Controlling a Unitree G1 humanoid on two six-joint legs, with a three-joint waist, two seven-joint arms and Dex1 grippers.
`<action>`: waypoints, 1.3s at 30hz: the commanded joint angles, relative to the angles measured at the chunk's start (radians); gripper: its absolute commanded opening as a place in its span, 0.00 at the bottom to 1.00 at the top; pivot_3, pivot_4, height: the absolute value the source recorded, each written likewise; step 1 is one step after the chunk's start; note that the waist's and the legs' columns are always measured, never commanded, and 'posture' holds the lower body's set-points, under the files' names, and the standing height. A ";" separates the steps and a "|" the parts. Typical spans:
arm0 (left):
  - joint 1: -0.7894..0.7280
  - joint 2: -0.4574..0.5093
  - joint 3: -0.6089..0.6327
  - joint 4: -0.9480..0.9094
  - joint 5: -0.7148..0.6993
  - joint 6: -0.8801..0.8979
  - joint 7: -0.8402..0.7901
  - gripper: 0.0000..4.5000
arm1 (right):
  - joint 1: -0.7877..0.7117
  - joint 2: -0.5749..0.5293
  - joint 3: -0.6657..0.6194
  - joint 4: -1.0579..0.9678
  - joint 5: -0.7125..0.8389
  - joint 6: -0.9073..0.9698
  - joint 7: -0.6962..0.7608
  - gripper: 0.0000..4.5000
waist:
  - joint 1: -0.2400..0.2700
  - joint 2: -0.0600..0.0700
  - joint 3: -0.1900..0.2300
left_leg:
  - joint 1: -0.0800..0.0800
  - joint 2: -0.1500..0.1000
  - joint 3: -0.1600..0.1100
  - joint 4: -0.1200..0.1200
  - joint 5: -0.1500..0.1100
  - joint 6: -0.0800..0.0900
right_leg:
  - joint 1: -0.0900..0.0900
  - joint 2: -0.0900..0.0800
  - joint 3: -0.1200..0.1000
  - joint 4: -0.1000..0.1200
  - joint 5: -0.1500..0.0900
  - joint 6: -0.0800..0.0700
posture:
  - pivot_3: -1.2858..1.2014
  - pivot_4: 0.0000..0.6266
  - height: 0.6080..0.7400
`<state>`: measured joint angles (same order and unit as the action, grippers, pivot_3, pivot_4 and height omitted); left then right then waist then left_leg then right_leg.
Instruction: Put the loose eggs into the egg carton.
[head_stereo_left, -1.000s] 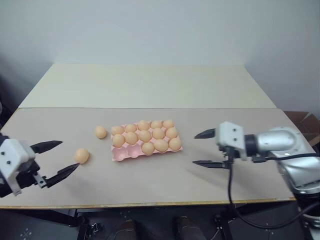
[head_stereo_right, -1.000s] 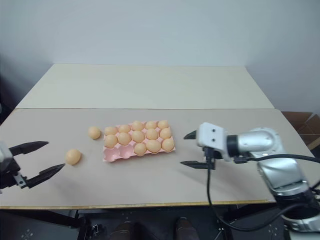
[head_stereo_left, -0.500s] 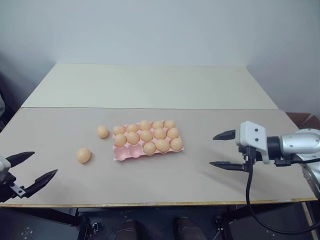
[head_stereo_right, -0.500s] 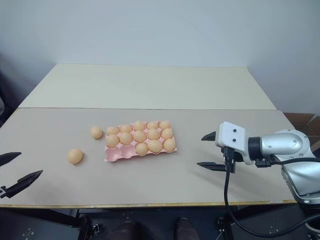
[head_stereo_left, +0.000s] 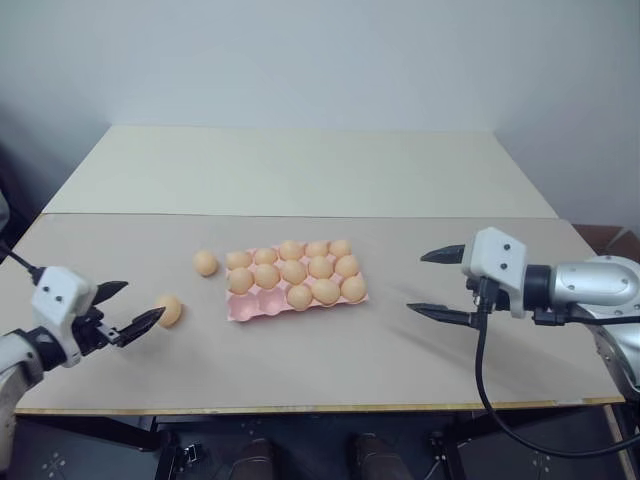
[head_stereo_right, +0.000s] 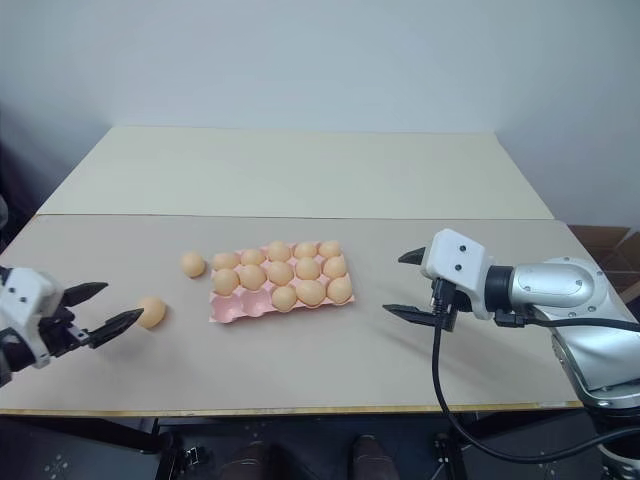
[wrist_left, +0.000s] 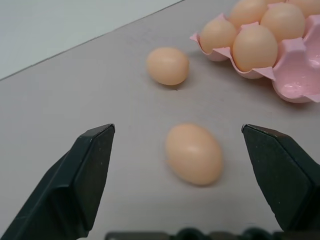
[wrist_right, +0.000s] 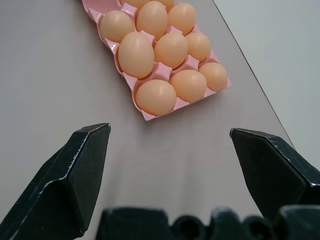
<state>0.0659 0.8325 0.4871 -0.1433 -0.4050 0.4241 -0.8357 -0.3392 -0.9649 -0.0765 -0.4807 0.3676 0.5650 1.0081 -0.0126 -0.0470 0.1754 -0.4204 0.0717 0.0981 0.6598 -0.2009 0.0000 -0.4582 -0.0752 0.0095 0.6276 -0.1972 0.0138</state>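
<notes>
left tool: jaws wide apart, nothing in them, sitting low over the counter on the left, pointed straight at the nearer loose egg

nearer loose egg: lying on the counter right off the left tool's fingertips; from the left wrist view it lines up with the gap between the two fingers, not touched

second loose egg: also on the counter, just off the carton's far-left corner

egg carton: pink tray, mid-counter, slightly skewed, mostly full of eggs; the near row has a couple of bare cups at its left end

right tool: jaws also spread wide and holding nothing, hanging above the counter well to the right of the carton, facing toward it
</notes>
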 joint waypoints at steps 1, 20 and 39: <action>-0.069 -0.004 -0.055 0.056 0.030 -0.005 0.030 0.98 | 0.003 -0.008 -0.029 -0.049 0.017 0.020 -0.024 0.99 | 0.000 0.000 0.000 | 0.000 0.000 0.000 0.000 0.000 0.000 | 0.000 0.000 0.000 0.000 0.000 0.000 | 0.52 0.24 1.00; -0.168 -0.032 -0.244 0.137 0.084 0.063 0.057 0.65 | 0.041 -0.014 -0.028 -0.075 0.001 0.033 -0.089 1.00 | 0.000 0.000 0.000 | 0.000 -0.001 -0.001 0.000 0.000 0.001 | 0.001 0.000 0.000 0.001 0.001 0.001 | 0.52 0.24 1.00; -0.172 -0.026 -0.172 -0.110 -0.114 0.019 -0.127 0.50 | 0.034 -0.001 -0.008 -0.060 -0.045 0.004 -0.110 1.00 | 0.004 0.000 0.000 | 0.000 -0.001 -0.001 0.001 0.000 0.001 | 0.001 0.000 0.000 0.001 0.000 0.001 | 0.52 0.24 1.00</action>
<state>-0.0888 0.7999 0.3178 -0.2234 -0.4911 0.4618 -0.9293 -0.2966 -0.9648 -0.0621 -0.5282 0.3285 0.5917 0.9105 -0.0088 -0.0473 0.1752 -0.4201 0.0705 0.0971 0.6604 -0.2005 0.0006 -0.4570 -0.0757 0.0097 0.6285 -0.1966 0.0146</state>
